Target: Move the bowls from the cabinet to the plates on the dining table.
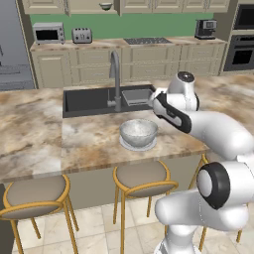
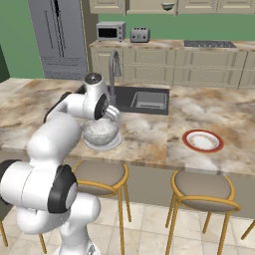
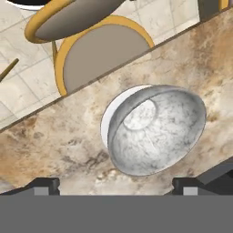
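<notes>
Marbled bench (image 1: 89,141): grey bowl (image 1: 138,131) sat on white plate (image 1: 137,145). Your hand (image 3: 116,184) hung just beside it, fingers spread, nothing held. Red-rimmed plate (image 2: 202,140) lay bare, well apart.

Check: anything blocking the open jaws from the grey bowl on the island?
Nothing visible. The grey bowl sits on the white plate on the dining table. In the hand view the gripper looks straight into it, jaws spread wide, only bare marble between them.
</notes>
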